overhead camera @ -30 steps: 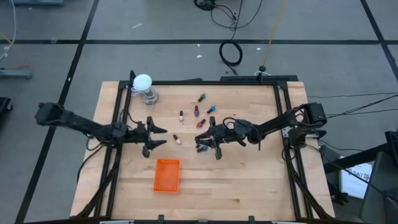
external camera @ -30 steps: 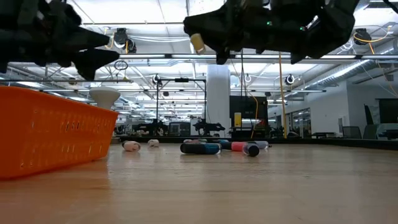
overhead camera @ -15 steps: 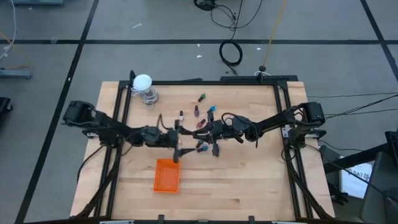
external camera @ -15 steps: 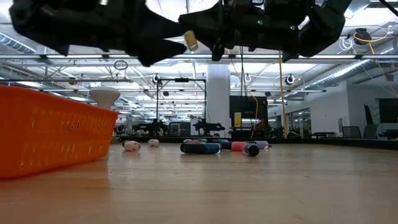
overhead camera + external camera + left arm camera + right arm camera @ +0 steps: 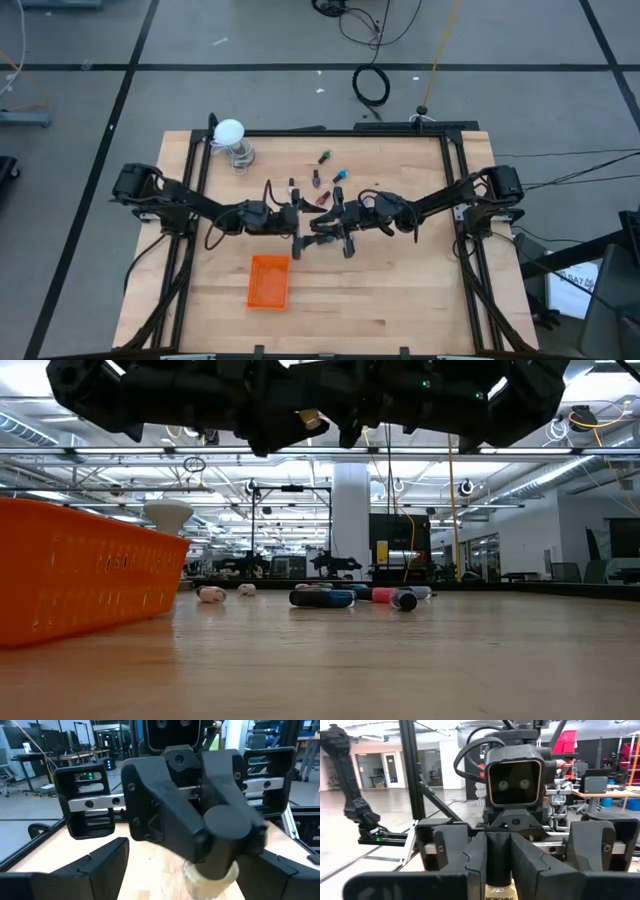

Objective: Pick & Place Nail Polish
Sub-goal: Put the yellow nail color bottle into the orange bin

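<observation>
Two dark robot arms meet nose to nose above the middle of a wooden table [image 5: 400, 290]. The right gripper [image 5: 498, 862] is clamped on a pale nail polish bottle [image 5: 499, 890] by its dark cap, held in the air. The left gripper [image 5: 298, 222] faces it with its fingers spread wide on either side of that bottle. More small bottles [image 5: 326, 158] lie scattered on the table beyond the grippers. An orange tray [image 5: 269, 282] sits nearer the front edge, and a white ball [image 5: 229, 132] stands at the far left corner.
</observation>
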Robot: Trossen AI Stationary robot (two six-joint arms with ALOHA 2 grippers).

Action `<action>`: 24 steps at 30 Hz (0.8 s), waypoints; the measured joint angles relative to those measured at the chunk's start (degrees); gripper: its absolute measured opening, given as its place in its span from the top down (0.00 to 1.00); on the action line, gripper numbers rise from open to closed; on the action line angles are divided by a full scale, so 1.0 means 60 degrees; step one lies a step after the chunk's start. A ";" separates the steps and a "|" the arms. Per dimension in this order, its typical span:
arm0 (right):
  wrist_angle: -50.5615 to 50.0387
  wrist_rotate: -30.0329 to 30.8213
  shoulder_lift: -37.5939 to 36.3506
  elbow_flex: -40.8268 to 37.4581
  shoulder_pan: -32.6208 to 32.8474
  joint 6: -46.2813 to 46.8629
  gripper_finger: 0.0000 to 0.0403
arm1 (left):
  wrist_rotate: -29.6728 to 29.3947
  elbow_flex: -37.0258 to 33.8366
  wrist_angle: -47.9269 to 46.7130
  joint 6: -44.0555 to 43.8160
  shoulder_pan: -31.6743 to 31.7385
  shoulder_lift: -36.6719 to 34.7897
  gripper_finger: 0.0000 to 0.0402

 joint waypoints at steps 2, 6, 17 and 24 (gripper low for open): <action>0.0016 0.0006 0.0000 0.0000 0.0031 0.0005 0.88 | 0.0139 0.0000 -0.0020 -0.0020 0.0000 -0.0056 0.25; 0.0096 0.0006 0.0000 0.0000 0.0047 0.0007 0.88 | 0.0318 0.0000 -0.0018 -0.0351 0.0007 -0.0099 0.33; 0.0088 0.0090 -0.0015 -0.0007 0.0043 0.0004 0.88 | 0.0326 -0.0033 -0.0002 -0.0148 -0.0015 -0.0103 0.76; 0.0070 0.0013 -0.0015 -0.0007 0.0040 0.0058 0.77 | 0.0342 -0.0033 -0.0017 0.0273 -0.0002 -0.0103 0.76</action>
